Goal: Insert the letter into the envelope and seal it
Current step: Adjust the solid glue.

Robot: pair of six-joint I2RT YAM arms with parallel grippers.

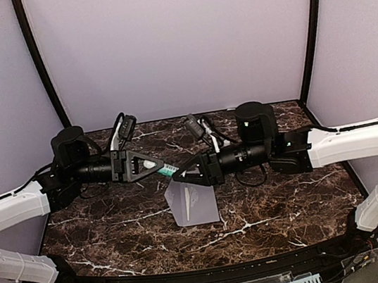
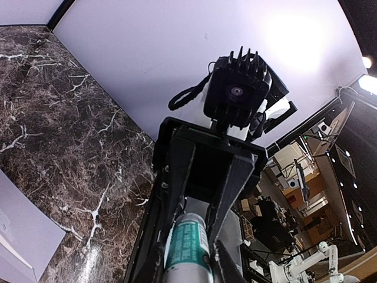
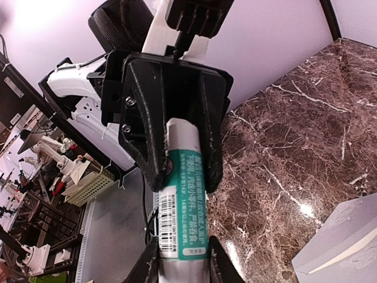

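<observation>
The envelope (image 1: 192,201) is seen as a plain light-grey paper rectangle with faint diagonal seams, and it is laid near the middle of the dark, white-veined marble tabletop (image 1: 291,204). In the right wrist view one of its edges appears slightly lifted off the stone along a fold. Bare marble is left on all sides of it. The tabletop's left and right edges are well apart from it, the near edge is somewhat closer, and the pale back wall (image 1: 174,44) is farther off.

Just above the envelope's far edge, a green-and-white glue stick (image 3: 182,206) is held level between the two arms. The left claw (image 3: 182,156) is clamped on one end of the tube, with a finger pressed to each side. The right claw (image 3: 181,259) is clamped on the other, white end. Both arms are stretched inward from the tabletop's sides, so that the corners and the near strip are left unobstructed.
</observation>
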